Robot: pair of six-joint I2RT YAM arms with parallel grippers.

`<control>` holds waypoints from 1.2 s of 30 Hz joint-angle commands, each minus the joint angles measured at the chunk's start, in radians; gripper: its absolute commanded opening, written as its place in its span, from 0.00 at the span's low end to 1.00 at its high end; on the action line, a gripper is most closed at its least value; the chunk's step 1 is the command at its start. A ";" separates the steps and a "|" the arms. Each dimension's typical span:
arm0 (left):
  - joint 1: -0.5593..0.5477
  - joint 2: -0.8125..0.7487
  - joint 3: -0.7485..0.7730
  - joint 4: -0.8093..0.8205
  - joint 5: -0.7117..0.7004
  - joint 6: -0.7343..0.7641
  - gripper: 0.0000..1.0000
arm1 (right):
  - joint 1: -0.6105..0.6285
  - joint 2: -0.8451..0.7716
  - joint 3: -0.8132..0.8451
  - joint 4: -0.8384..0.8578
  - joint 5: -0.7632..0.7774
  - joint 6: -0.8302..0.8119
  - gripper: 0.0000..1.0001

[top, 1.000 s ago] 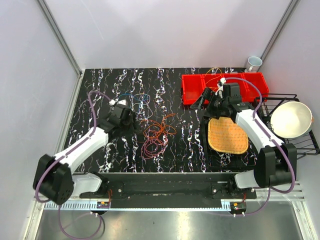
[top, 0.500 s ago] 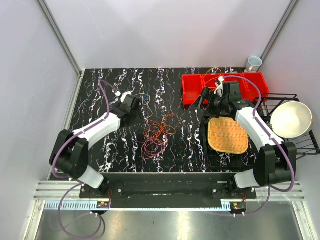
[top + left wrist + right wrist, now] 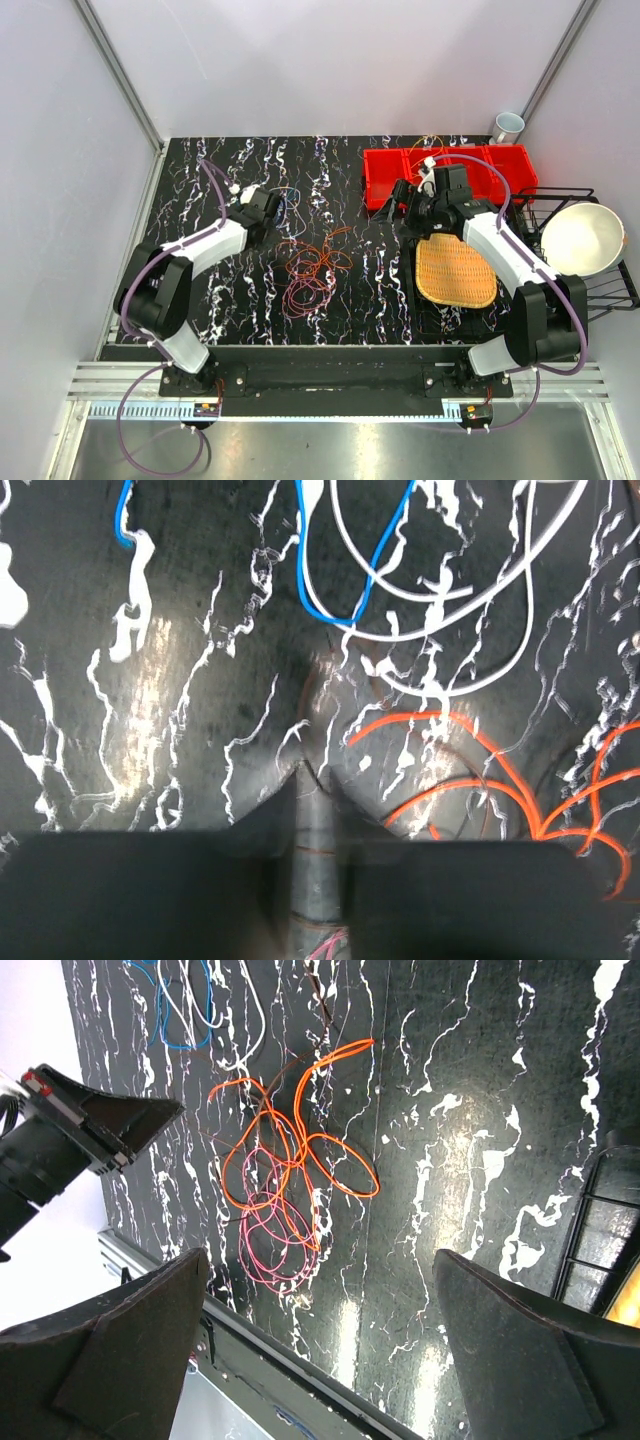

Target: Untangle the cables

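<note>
Looking down my left fingers (image 3: 285,840) first: they sit drawn almost together, only a narrow slot between the two dark pads, low against the black white-veined surface (image 3: 180,680). A faint thread of pink shows deep in that slot, but I cannot tell whether a strand is actually pinched there. Just ahead of the tips lie a thin blue wire loop (image 3: 340,575), thin white wire loops (image 3: 450,630) crossing it, and thin orange-red wire curves (image 3: 470,750) off to the right; none seems to touch the tips.

My right fingers (image 3: 125,1355) are spread wide and carry nothing, hanging above the surface and facing the heap: orange-red loops lying over a bundle of thin pink-magenta wire (image 3: 270,1235), the blue and white loops beyond it.

From overhead the cables (image 3: 310,268) lie mid-surface between the arms, orange-red and pink parts knotted together, the blue part a little apart beside my left fingers. The red plastic bins (image 3: 450,172) and the woven yellow mat (image 3: 455,270) sit off to the right.

I judge this the grasp step at the heap's left edge, with the separating hardly begun. Next I would confirm a strand is caught, then draw it gently clear of the tangle while the right fingers come down to pin the rest.
</note>
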State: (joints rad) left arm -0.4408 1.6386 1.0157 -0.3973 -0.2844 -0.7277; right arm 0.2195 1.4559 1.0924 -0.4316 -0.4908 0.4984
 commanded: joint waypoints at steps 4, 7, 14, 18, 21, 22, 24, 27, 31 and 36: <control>0.002 -0.005 0.087 0.071 0.005 0.045 0.00 | 0.024 -0.006 0.047 0.027 -0.003 0.011 1.00; 0.002 -0.071 0.084 0.063 -0.015 0.063 0.00 | 0.029 -0.017 0.052 0.028 -0.003 0.017 1.00; -0.012 -0.281 0.266 -0.071 0.019 0.184 0.00 | 0.052 -0.035 0.078 0.031 -0.008 0.032 1.00; -0.032 -0.345 0.446 -0.097 0.037 0.335 0.00 | 0.057 -0.060 0.067 0.117 -0.096 0.061 1.00; -0.036 -0.371 0.572 -0.133 0.053 0.405 0.00 | 0.057 -0.097 0.040 0.210 -0.178 0.106 1.00; -0.036 -0.378 0.590 -0.144 0.077 0.424 0.00 | 0.057 -0.110 0.031 0.235 -0.192 0.117 1.00; -0.036 -0.390 0.619 -0.156 0.122 0.439 0.00 | 0.057 -0.149 0.003 0.298 -0.221 0.138 1.00; -0.036 -0.404 0.612 -0.192 0.229 0.452 0.00 | 0.058 -0.204 -0.026 0.359 -0.238 0.147 1.00; -0.035 -0.450 0.551 -0.192 0.338 0.432 0.00 | 0.060 -0.256 -0.054 0.424 -0.294 0.149 1.00; -0.036 -0.461 0.511 -0.189 0.456 0.461 0.00 | 0.087 -0.256 -0.042 0.504 -0.365 0.151 1.00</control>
State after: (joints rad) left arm -0.4759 1.1942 1.5387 -0.5930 0.0227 -0.3058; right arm 0.2752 1.2121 1.0447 -0.0372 -0.7708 0.6411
